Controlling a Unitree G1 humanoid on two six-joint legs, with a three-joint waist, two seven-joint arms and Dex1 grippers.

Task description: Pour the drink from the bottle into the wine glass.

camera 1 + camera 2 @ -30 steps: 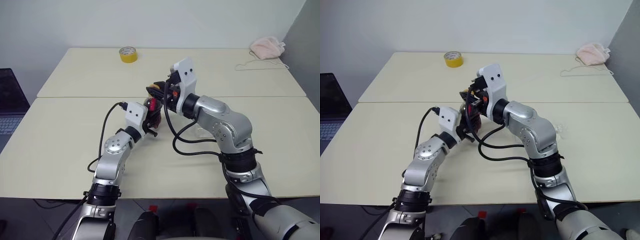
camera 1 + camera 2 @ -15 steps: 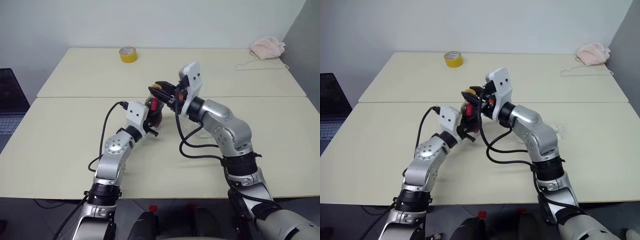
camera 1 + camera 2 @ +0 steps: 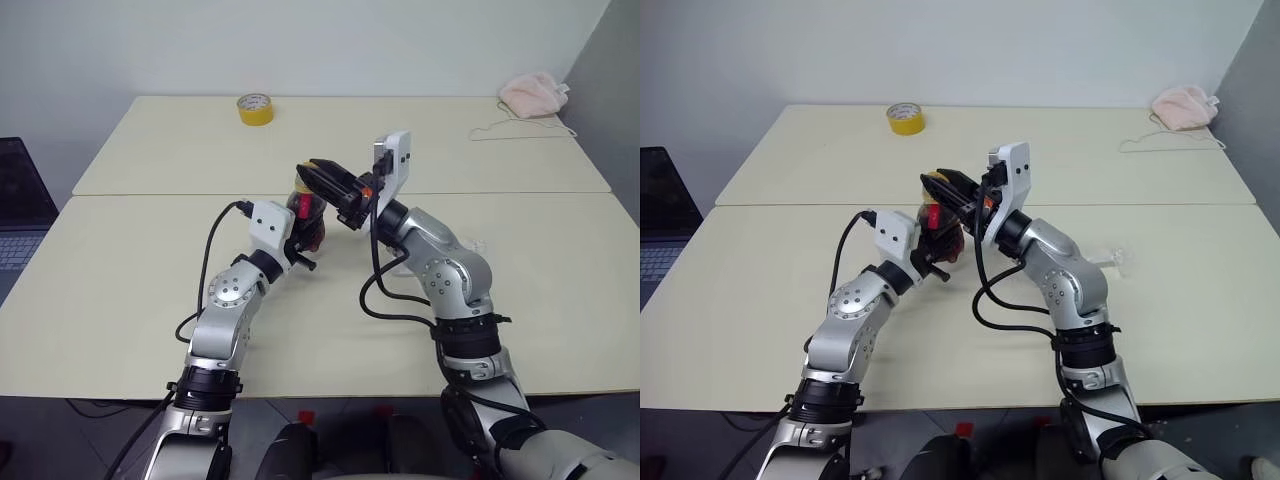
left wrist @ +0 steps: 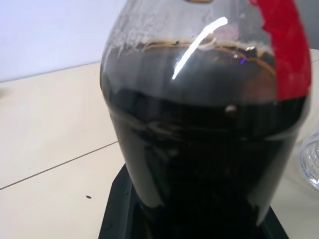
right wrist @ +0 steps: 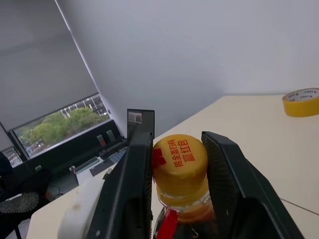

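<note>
With the small clear plastic bottle (image 3: 308,215) of dark drink (image 4: 199,164) clamped in the left pincer (image 3: 300,238), right pincer (image 5: 174,172) grips its yellow cap (image 5: 180,160); uncapping and pouring remain, clear stemmed wine glass (image 3: 1110,259) lying right of bottle.

Two pale cream worktops (image 3: 150,300) pushed together, dark seam running across between them. Plain white wall (image 3: 300,45) behind far edge; grey wall panel (image 3: 615,110) at 2 o'clock. Yellow tape roll (image 3: 255,108) on far worktop at 11 o'clock. Pink cloth (image 3: 533,93) with thin white cord near far corner at 1 o'clock. Dark laptop (image 3: 20,215) off worktop edge at 9 o'clock. Right wrist view: window (image 5: 60,124) under grey roller blind, green trees outside. Even, soft light.
</note>
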